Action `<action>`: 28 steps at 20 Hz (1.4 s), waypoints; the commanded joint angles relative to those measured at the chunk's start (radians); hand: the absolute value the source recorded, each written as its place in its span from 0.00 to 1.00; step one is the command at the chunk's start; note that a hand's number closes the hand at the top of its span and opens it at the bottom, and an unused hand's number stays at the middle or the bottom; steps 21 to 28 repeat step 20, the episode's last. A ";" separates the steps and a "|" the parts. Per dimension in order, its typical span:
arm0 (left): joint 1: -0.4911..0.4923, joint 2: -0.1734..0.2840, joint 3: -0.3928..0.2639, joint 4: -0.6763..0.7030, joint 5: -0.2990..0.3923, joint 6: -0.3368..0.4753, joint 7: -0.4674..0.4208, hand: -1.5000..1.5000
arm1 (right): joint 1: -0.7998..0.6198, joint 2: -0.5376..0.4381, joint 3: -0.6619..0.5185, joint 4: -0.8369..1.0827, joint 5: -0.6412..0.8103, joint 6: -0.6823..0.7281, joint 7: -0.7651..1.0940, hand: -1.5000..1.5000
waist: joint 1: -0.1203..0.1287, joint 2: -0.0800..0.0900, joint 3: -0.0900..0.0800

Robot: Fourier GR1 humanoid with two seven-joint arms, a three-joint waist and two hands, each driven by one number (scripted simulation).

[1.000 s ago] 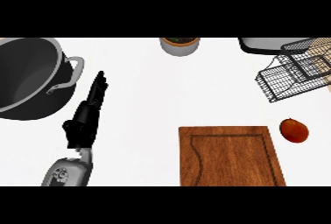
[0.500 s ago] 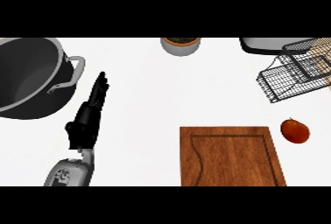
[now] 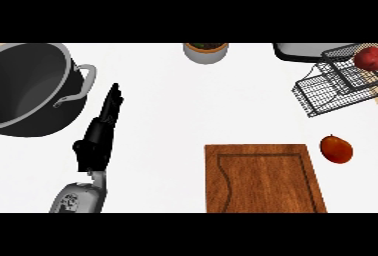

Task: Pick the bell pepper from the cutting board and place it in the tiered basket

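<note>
Looking down at the white bench (image 3: 221, 100), I see only my left hand (image 3: 97, 140), at the near left. Its fingers (image 3: 113, 102) are stretched out straight, pointing toward the far side, and they hold nothing. They lie just right of the big dark pot (image 3: 33, 87), close to its handle but not touching as far as I can tell. My right hand does not show.

A wooden board (image 3: 262, 177) lies at the near right, and its top is bare. Just beside its far right corner, on the bench, sits an orange-red fruit (image 3: 336, 148); I cannot tell what kind.

At the far right stands the wire basket (image 3: 328, 90), tilted in my view, with a dark tray-like thing (image 3: 299, 51) behind it at the far edge. A red rounded thing (image 3: 367, 57) sits at the basket's upper part, cut off by the right edge; this looks like the pepper, though I cannot be sure.

At the far middle stands a small round pot (image 3: 205, 51) with something dark inside.
</note>
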 commanded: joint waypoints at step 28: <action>0.028 0.012 0.017 -0.053 0.009 -0.009 0.022 0.50 | 0.366 -0.485 -0.451 0.437 -0.301 0.240 -0.258 0.00 | -0.026 0.004 0.009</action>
